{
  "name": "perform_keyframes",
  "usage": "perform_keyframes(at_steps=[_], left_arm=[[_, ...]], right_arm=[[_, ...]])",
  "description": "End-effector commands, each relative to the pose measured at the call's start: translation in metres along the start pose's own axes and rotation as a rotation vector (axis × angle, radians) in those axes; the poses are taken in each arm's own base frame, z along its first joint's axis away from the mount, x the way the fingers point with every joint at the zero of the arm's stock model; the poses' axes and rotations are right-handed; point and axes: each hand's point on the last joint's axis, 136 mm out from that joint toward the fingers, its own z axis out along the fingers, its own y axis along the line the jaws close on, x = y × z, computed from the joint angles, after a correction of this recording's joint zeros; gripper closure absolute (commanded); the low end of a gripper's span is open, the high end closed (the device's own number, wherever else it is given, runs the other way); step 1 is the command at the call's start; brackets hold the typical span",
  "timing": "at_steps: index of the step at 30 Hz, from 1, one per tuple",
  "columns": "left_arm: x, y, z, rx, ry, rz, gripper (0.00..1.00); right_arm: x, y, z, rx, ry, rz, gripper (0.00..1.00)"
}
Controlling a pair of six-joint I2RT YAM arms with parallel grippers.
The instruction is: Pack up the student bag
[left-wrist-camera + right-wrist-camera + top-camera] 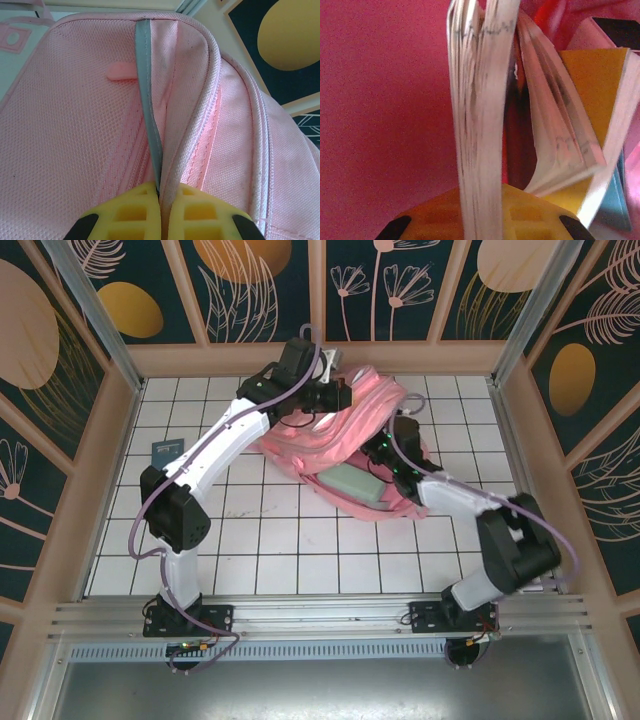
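The student bag (345,430) is a big pink backpack lying at the back middle of the tiled table, its mouth facing the right arm. My left gripper (345,400) is at the bag's upper edge. In the left wrist view it (161,200) is shut on a fold of pink fabric (175,125) beside a grey stripe (145,75). My right gripper (392,452) reaches into the mouth. In the right wrist view it (482,210) is shut on a sheaf of pages of an open book (480,100), with the bag's pink lining (380,100) behind.
A pale green flat object (350,482) lies in the bag's mouth. A yellow-covered book (592,85) and something light blue (615,200) sit to the right of the held pages. A small dark blue item (167,452) lies on the tiles (300,540) at the left. Wooden walls surround the table.
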Motion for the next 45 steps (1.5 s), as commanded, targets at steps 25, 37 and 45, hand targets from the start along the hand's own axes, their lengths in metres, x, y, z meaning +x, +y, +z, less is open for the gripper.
perform_keyframes(at_steps=[25, 37, 45], left_arm=[[-0.023, 0.033, -0.034, 0.049, -0.142, -0.047, 0.48], [-0.026, 0.207, -0.181, -0.630, -0.385, -0.171, 0.26], [0.052, 0.394, -0.247, -0.944, -0.429, -0.538, 0.16]], right_arm=[[-0.114, -0.032, -0.197, 0.476, -0.631, -0.241, 0.30], [-0.056, 0.030, -0.129, 0.221, -0.294, -0.492, 0.28], [0.017, 0.035, -0.071, 0.133, -0.026, -0.600, 0.27]])
